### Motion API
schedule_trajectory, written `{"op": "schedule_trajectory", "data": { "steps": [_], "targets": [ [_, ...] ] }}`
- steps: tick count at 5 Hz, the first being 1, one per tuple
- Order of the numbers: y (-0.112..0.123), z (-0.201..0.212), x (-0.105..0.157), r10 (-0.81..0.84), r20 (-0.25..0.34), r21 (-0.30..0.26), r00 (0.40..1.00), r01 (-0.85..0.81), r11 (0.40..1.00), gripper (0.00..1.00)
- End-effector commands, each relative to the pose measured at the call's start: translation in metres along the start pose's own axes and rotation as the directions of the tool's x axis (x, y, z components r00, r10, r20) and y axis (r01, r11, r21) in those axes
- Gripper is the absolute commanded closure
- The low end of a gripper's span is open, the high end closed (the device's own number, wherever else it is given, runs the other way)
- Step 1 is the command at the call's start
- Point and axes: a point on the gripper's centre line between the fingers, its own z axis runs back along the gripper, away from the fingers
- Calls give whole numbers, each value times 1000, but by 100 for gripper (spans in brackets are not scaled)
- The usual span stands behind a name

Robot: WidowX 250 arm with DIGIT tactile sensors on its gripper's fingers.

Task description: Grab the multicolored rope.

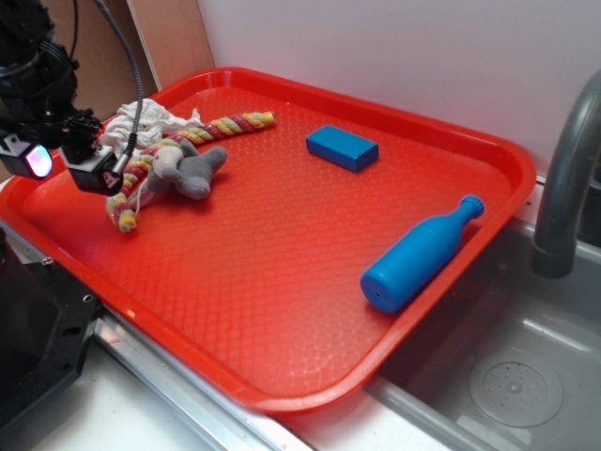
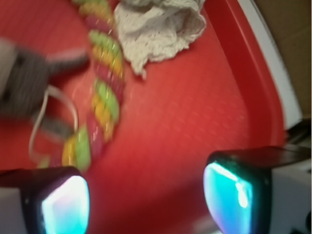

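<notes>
The multicolored rope point(image 1: 214, 130) lies on the red tray point(image 1: 282, 263) at its far left, running from near the back rim down to a frayed end at the front left. In the wrist view the multicolored rope point(image 2: 105, 97) runs down the upper left and ends just above the left pad. My gripper point(image 1: 68, 167) hovers over the tray's left edge, just left of the rope's lower end. In the wrist view my gripper point(image 2: 146, 202) is open, and only bare red tray point(image 2: 195, 122) shows between its pads. The image is blurred.
A grey plush mouse point(image 1: 188, 169) with a white string loop lies against the rope. A white rag point(image 1: 146, 120) is bunched behind it. A blue block point(image 1: 342, 147) sits at the back and a blue bottle point(image 1: 418, 256) lies at the right. A faucet point(image 1: 563, 160) and sink point(image 1: 507, 376) are right of the tray.
</notes>
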Motion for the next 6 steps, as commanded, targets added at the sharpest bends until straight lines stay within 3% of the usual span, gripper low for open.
{"op": "schedule_trajectory", "data": {
  "steps": [1,4,5,6],
  "targets": [
    [5,-14,6,126,35,-65,991,-124,990,0],
    [-13,-26,21,60,45,-16,997,-59,998,0],
    [-17,-29,26,47,22,-23,999,-46,999,0],
    [-7,-56,26,83,-69,-5,994,-84,996,0]
  ]
}}
